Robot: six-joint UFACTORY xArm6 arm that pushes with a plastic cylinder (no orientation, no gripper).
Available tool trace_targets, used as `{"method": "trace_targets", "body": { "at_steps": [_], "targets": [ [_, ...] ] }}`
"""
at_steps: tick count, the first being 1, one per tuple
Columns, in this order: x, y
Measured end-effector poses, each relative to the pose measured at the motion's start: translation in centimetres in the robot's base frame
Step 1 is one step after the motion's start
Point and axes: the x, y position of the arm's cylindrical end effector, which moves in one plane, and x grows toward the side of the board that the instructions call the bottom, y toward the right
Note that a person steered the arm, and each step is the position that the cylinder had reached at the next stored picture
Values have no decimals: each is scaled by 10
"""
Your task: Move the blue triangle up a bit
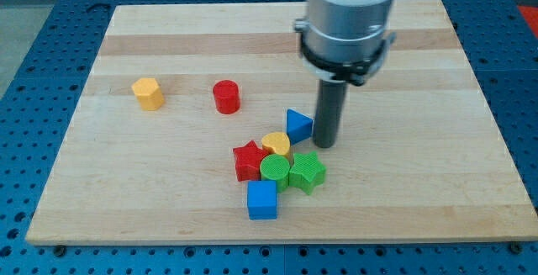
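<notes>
The blue triangle (298,124) lies on the wooden board (168,199) near the middle, at the top of a cluster of blocks. My tip (324,145) rests on the board just to the view's right of the blue triangle, close to it or touching its right side. The arm's grey body hangs above the rod at the view's top.
Below the triangle sit a yellow heart (276,145), a red star (249,160), a green cylinder (274,171), a green star (308,171) and a blue cube (261,199). A red cylinder (226,96) and a yellow hexagonal block (148,93) stand apart at the left.
</notes>
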Motion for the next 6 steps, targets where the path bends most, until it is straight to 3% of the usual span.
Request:
{"method": "trace_targets", "body": {
  "at_steps": [2,4,6],
  "targets": [
    [-27,-42],
    [-2,-68],
    [-45,-65]
  ]
}}
